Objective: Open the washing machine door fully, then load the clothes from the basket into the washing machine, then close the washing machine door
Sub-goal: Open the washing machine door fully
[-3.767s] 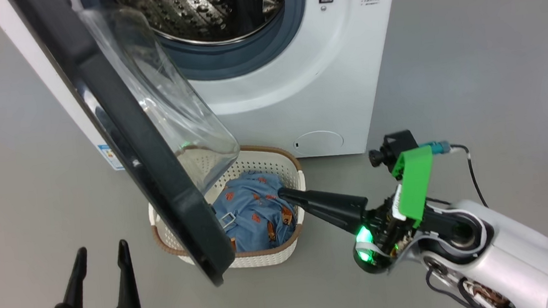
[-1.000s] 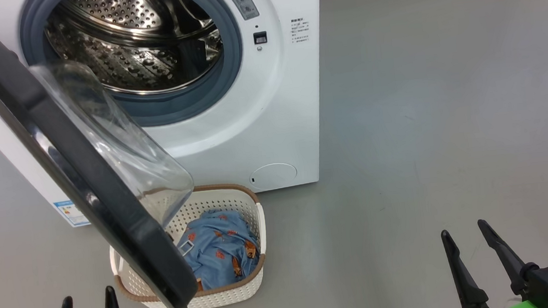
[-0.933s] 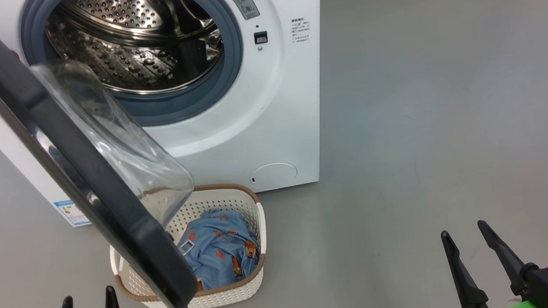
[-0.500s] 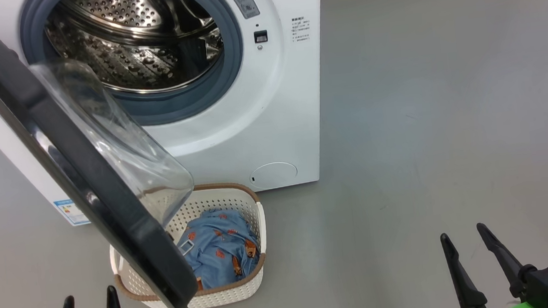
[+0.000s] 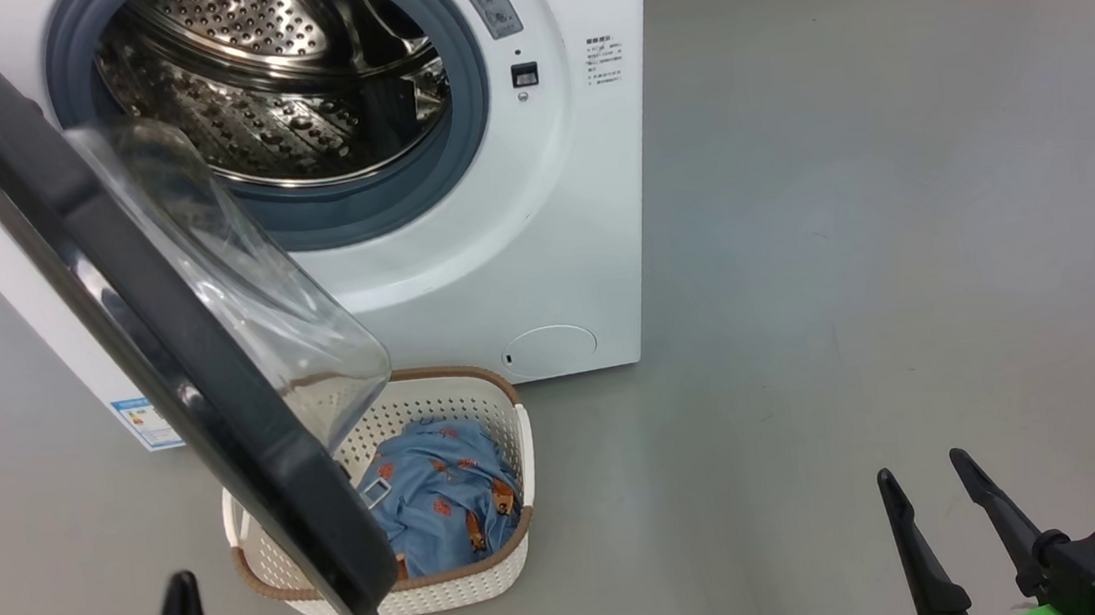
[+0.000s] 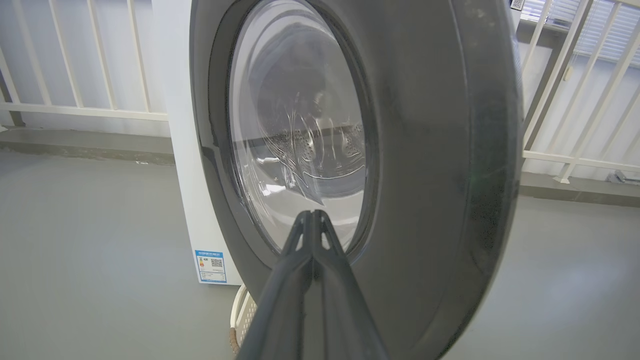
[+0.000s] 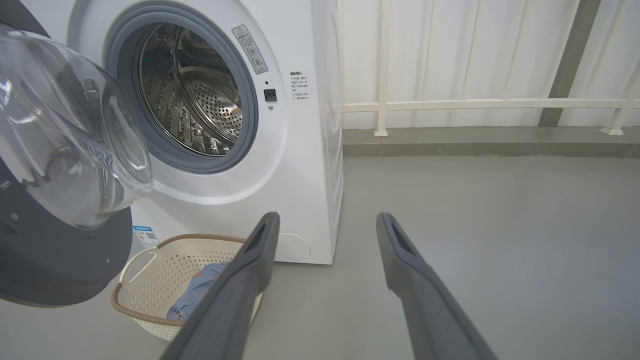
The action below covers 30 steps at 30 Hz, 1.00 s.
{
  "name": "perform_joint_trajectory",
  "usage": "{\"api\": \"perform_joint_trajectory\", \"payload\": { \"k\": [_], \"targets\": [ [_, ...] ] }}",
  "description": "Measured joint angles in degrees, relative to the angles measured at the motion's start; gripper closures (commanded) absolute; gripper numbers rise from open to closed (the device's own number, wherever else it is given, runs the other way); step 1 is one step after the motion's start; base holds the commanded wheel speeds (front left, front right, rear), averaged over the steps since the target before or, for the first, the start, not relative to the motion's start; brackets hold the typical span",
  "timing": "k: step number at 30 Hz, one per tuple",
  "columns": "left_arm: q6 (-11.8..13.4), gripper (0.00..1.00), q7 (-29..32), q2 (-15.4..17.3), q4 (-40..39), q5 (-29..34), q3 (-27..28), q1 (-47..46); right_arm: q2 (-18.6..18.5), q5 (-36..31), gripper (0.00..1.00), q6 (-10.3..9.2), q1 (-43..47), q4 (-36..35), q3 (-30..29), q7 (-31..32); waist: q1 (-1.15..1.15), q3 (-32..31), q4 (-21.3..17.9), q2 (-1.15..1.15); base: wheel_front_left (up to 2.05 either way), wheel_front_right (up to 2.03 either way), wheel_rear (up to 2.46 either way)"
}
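My left gripper (image 6: 312, 217) is pinched fully shut on nothing, tips aimed at the outer face of the washing machine door (image 6: 425, 150). I can't quite tell whether they touch it. My right gripper (image 5: 922, 468) hangs spread wide, empty, over the floor (image 5: 855, 268). Beyond, the basket (image 5: 454, 588) sits partly under the open door, the clothes (image 5: 435, 494) inside. Farthest back is the washing machine (image 5: 522, 250), its drum (image 5: 286, 92) gaping.
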Motion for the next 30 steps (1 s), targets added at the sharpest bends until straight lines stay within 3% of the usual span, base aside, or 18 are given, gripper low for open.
{"api": "perform_joint_trajectory", "payload": {
  "k": [9,13,21,30],
  "targets": [
    [-0.67,1.00,-0.01,0.01,-11.54,-0.62,4.65,-2.61,0.02,0.08,0.00,0.00,-0.01,0.40,0.10,0.00,0.00,-0.09,0.25,0.00,0.00,0.00,0.00],
    [-2.15,1.00,-0.18,0.01,-19.51,0.16,4.31,-5.80,0.05,0.08,0.00,0.00,-0.01,0.51,0.16,0.00,0.00,-0.19,0.25,0.00,0.00,0.00,0.00],
    [-3.59,1.00,-0.25,1.81,-29.75,0.27,-7.80,-9.60,0.10,0.10,0.00,0.00,-0.02,0.71,0.22,0.01,0.00,-0.20,-0.20,0.00,0.00,0.00,0.00],
    [-3.59,1.00,-0.25,3.15,-27.47,0.09,-21.87,-9.68,0.10,0.44,0.00,0.00,-0.05,0.68,0.41,0.00,0.00,0.38,-0.87,0.00,0.00,0.00,0.00]
  ]
}}
